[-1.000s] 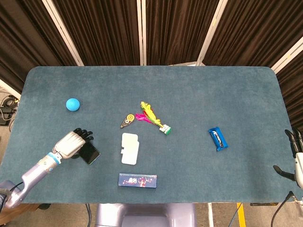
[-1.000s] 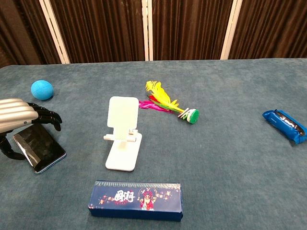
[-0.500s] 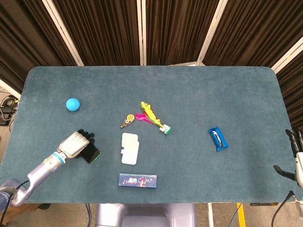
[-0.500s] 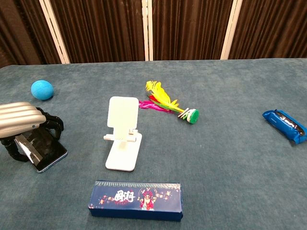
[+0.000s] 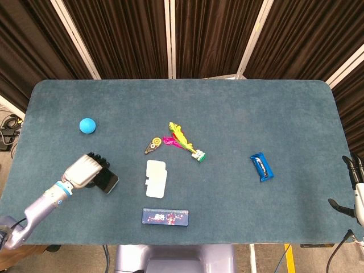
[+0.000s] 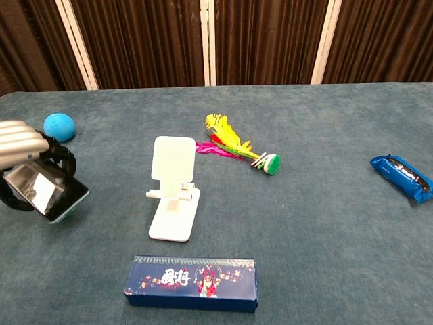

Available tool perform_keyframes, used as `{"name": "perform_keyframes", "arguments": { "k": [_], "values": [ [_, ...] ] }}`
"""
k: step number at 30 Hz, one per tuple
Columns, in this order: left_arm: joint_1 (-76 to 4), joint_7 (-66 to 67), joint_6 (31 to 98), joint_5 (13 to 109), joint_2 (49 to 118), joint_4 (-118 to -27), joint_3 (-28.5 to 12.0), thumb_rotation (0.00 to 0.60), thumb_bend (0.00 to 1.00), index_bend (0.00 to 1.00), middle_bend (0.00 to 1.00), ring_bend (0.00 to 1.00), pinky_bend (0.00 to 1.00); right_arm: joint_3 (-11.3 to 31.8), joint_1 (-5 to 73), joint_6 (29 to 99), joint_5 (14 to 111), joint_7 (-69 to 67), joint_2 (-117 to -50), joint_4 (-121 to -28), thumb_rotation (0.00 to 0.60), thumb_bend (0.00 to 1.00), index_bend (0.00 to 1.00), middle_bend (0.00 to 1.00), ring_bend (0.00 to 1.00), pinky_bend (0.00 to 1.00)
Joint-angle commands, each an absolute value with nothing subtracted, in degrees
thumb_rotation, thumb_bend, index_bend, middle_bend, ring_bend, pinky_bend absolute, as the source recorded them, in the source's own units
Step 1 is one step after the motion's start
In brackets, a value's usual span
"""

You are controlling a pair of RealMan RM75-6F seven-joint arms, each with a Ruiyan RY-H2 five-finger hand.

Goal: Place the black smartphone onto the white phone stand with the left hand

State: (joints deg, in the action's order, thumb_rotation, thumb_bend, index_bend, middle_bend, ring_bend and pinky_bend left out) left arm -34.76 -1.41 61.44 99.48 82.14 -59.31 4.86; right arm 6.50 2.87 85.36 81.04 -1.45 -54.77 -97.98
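Observation:
My left hand (image 5: 85, 170) (image 6: 24, 152) grips the black smartphone (image 5: 106, 182) (image 6: 47, 193) at the table's left front, with its fingers curled around the phone's upper edge. The phone hangs tilted above the cloth, screen up, and reflects light. The white phone stand (image 5: 155, 178) (image 6: 173, 189) sits upright to the right of the phone, empty, a hand's width away. My right hand (image 5: 355, 190) shows only at the right edge of the head view, off the table, fingers spread and holding nothing.
A blue ball (image 5: 87, 125) (image 6: 59, 126) lies behind the left hand. A dark blue printed box (image 5: 165, 216) (image 6: 191, 283) lies in front of the stand. A feathered shuttlecock (image 5: 183, 140) (image 6: 237, 149) and a tape dispenser (image 5: 152, 145) sit mid-table. A blue packet (image 5: 261, 166) (image 6: 402, 177) lies right.
The left hand closed around the phone and lifted it off the cloth, tilting it up. The right hand has not moved.

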Motion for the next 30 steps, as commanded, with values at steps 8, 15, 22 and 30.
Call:
{"name": "perform_keyframes", "arguments": {
  "k": [8,15,22,30],
  "values": [
    [-36.9,10.8,74.3,106.9,76.8,-63.5,1.5,0.6,0.0,0.51,0.38,0.38,0.37,6.6,2.7,85.6,80.9,-2.4,-54.5,-97.9,0.6,0.0,0.0,0.0,0.0,0.0],
    [-42.2,21.3,78.4,116.2,76.5,-63.8,0.3,0.6,0.0,0.51,0.38,0.38,0.36,6.6,2.5,85.7,81.0,-3.3,-54.2,-97.7,0.6,0.0,0.0,0.0,0.0,0.0],
    [-46.8,28.1,74.1,119.4,77.4,-66.1,-0.4,0.6,0.0,0.5,0.37,0.37,0.35,6.8,2.3,85.6,80.3,-4.6,-54.0,-97.1,0.6,0.0,0.0,0.0,0.0,0.0],
    [-51.9,32.3,68.7,122.6,78.6,-65.2,0.0,0.6,0.0,0.49,0.35,0.35,0.32,7.2,2.6,84.6,79.2,-5.7,-54.0,-95.9,0.6,0.0,0.0,0.0,0.0,0.0]
  ]
}}
